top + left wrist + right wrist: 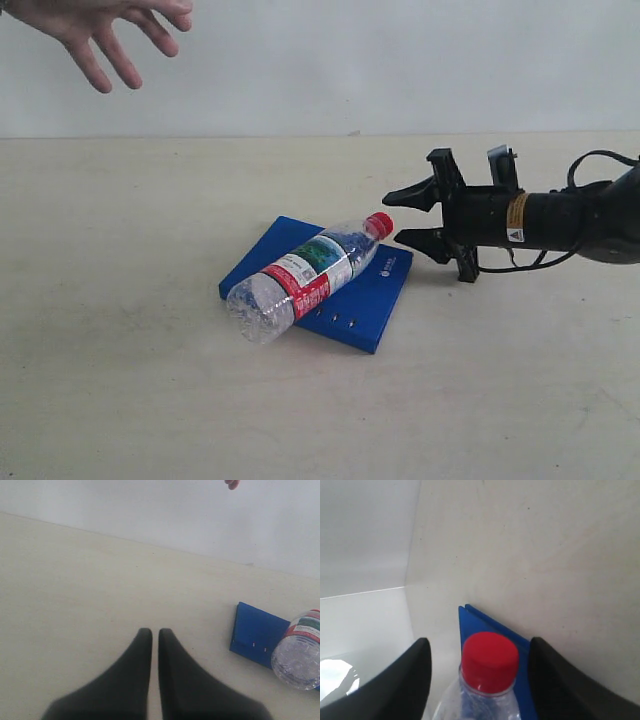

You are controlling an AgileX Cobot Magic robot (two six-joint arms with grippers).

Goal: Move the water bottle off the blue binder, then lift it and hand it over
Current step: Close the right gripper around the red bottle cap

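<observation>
Nearest in the exterior view, at lower centre: the water bottle (305,275). Lies on its side across the blue binder (378,292), with the clear ribbed base toward the lower left and the red cap (380,223) toward the upper right. Sticks out base-first past the binder's lower-left edge. Wears a red, white and green label (310,272) around the middle. Capped shut; cannot tell through the clear wall whether anything is inside.

Under it, the binder: flat and closed on the pale table (140,400), set cornerwise, with small metal rivets along the near edge and a small white logo by the right corner.

Just right of the cap, at centre right: the right gripper (392,217), pointing left on a black arm that enters from the right edge. Half open, holding nothing. In the right wrist view, red cap at bottom centre between the two dark fingers, with a clear gap on either side and the blue cover showing behind.

In the left wrist view, at bottom centre: the left gripper (154,632), pressed together with only a thin slit between the fingers, empty, over bare table. Well apart from binder and bottle, both at that frame's lower right.

Farthest, at upper left of the exterior view: a person's hand (110,30), fingers spread and pointing down, against the plain white wall (400,60).
</observation>
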